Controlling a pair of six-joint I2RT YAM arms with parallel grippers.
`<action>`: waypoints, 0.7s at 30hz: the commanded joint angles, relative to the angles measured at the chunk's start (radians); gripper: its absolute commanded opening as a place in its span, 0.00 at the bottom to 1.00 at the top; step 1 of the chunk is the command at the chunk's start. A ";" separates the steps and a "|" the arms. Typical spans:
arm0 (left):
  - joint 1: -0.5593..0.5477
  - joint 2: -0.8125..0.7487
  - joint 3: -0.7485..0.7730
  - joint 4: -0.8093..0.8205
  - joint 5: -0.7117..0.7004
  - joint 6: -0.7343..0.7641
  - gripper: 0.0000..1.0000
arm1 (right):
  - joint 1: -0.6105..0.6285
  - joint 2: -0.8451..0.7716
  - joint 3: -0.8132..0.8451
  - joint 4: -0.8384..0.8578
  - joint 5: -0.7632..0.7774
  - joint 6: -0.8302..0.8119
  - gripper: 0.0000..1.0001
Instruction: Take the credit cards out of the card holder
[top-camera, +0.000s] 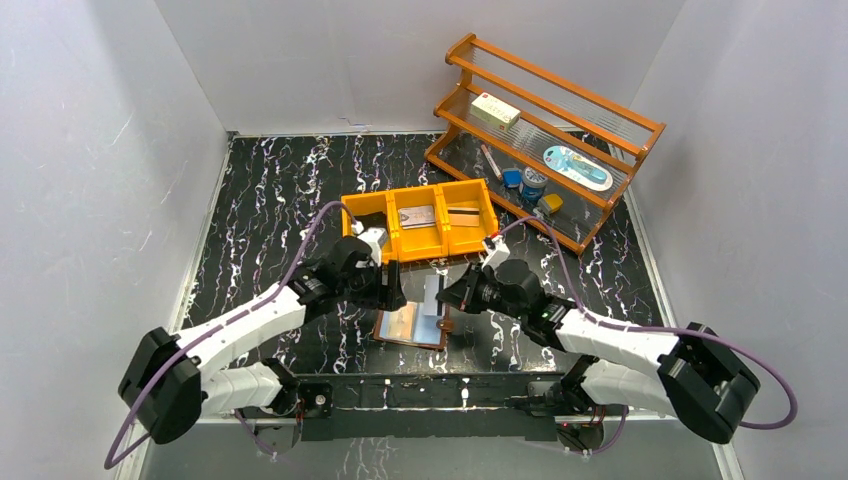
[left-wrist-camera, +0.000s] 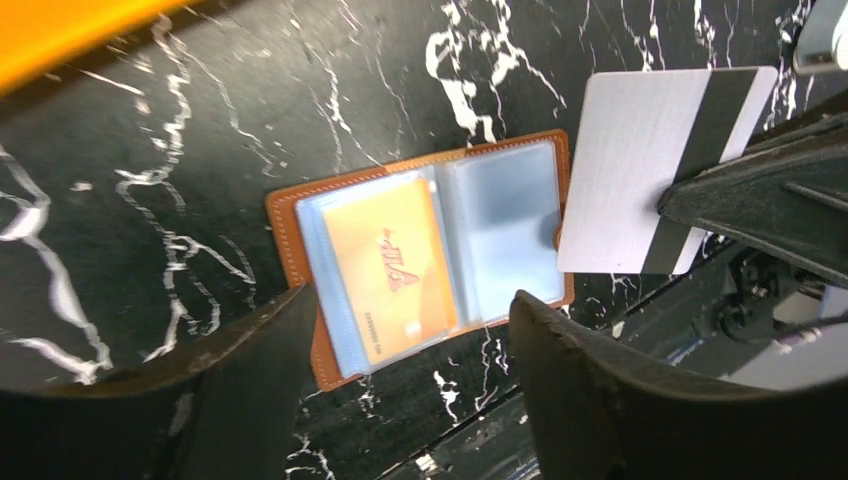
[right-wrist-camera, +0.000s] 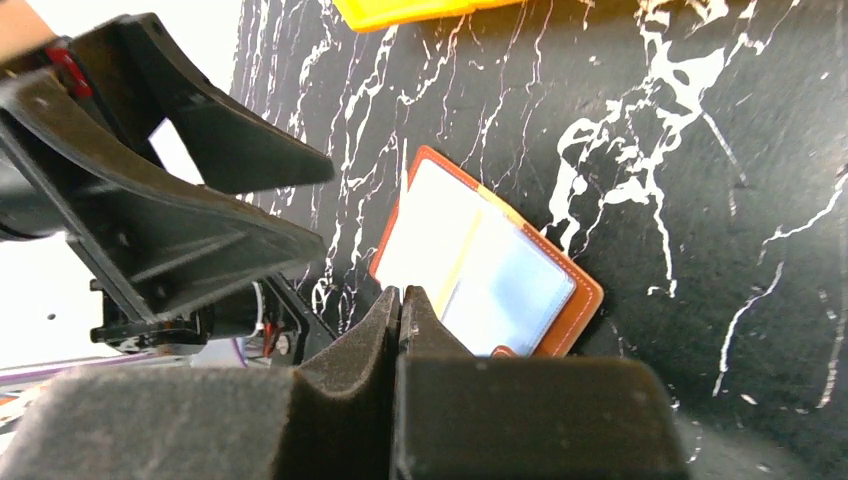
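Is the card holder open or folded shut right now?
Open: the card holder lies spread flat, clear sleeves up, an orange card in one; the right gripper holds a silver card outside it.

Card holder (top-camera: 405, 326) on table (top-camera: 270, 190), before bin (top-camera: 440, 248).

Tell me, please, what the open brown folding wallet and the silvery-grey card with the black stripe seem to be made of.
The brown folding wallet looks like matte leather or imitation, with pale edge stitching; its clear sleeves look like soft glossy plastic. The silvery-grey card seems stiff plastic, unbent, with a brushed metallic sheen.
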 joint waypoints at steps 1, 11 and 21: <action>0.005 -0.069 0.082 -0.143 -0.178 0.081 0.75 | -0.003 -0.087 -0.016 0.085 0.075 -0.168 0.00; 0.289 -0.143 0.150 -0.311 -0.285 0.126 0.98 | -0.003 -0.162 0.093 -0.018 0.253 -0.600 0.00; 0.362 -0.312 0.058 -0.296 -0.402 0.144 0.98 | -0.003 0.037 0.341 -0.123 0.253 -0.976 0.00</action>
